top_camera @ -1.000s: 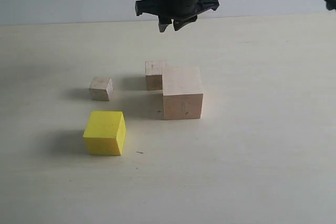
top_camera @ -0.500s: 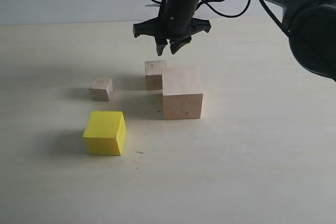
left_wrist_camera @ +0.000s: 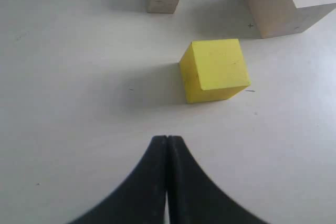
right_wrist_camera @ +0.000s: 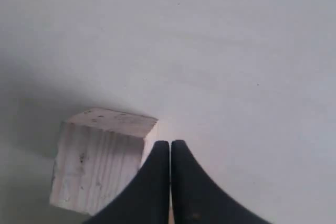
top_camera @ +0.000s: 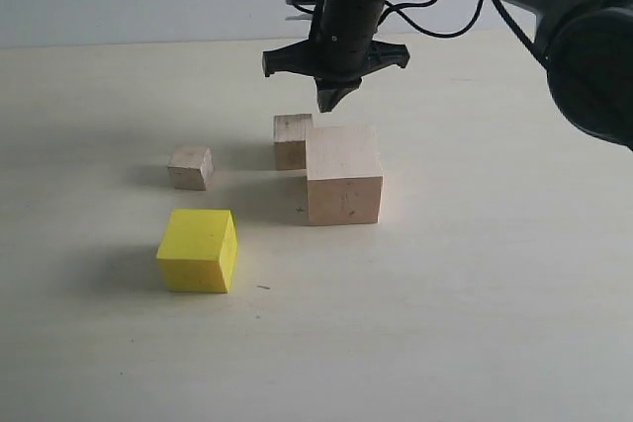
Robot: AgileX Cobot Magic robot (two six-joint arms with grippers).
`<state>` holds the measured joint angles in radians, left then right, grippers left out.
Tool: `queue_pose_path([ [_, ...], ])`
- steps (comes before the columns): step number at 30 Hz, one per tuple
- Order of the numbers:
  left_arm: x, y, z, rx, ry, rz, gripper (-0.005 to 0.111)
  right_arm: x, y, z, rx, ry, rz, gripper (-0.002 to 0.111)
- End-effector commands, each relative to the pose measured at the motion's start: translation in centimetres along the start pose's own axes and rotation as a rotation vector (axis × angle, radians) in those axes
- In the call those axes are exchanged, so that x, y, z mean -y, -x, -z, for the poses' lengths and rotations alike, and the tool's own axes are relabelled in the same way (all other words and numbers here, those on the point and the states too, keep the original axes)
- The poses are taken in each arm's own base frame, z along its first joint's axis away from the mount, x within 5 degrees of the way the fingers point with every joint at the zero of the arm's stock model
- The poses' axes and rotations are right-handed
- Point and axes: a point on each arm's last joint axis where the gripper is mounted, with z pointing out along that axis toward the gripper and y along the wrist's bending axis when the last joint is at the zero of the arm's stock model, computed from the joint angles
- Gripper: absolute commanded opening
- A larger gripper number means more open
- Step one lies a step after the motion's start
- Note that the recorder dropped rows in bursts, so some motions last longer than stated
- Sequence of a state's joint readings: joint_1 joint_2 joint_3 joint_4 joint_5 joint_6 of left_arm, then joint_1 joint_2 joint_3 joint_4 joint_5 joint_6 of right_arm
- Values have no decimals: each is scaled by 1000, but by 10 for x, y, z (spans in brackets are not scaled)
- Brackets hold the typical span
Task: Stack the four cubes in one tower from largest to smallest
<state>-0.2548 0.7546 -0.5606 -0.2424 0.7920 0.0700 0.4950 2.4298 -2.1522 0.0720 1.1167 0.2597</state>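
- The 4 cubes are all sitting on the pale flat table [top_camera: 495, 294], and nothing is being stacked yet.
- The big pale bare-wood cube [top_camera: 343, 173] is sitting in the middle. It looks like the bottom block, so it is probably staying where it is.
- The mid-sized bright yellow cube [top_camera: 198, 250] is sitting at the front left, well apart from the big one.
- The small pale wood cube at the back [top_camera: 291, 139] is hiding just behind the big cube's left corner. I cannot tell if they are touching.
- The small pale wood cube on the left [top_camera: 190, 167] is standing alone.
- The cubes are looking hard, light and not easy to break. Their flat sides may be a bit slippery, so pinching 2 opposite sides near the middle is looking best.
- The right gripper [top_camera: 331, 101] is pointing straight down and hanging in the air above the back small cube. Its jaws are pressing together and holding nothing.
- The left gripper [left_wrist_camera: 167, 142] is hanging over the table near the yellow cube. Its jaws are pressing together too, with nothing between them.
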Motion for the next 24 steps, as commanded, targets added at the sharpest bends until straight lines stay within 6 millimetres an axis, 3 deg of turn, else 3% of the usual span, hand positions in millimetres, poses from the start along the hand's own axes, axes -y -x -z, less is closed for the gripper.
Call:
queue_pose_path([
  [1, 1, 2, 1, 13, -5, -5, 0, 4, 0, -11, -20, -18, -2, 0],
  [6, 1, 3, 1, 15, -5, -5, 0, -1, -4, -22, -55, 30, -23, 0],
  [12, 1, 3, 1, 20, -3, -6, 0, -20, -1, -19, -20, 235, -39, 0],
  [16, 1, 3, 1, 20, -3, -6, 0, -19, 2, -13, 6, 225, -24, 0],
  [20, 1, 3, 1, 20, -3, -6, 0, -9, 6, 10, 62, 107, 52, 0],
  [24, 1, 3, 1, 20, -3, -6, 0, 3, 9, 57, 119, -39, 105, 0],
])
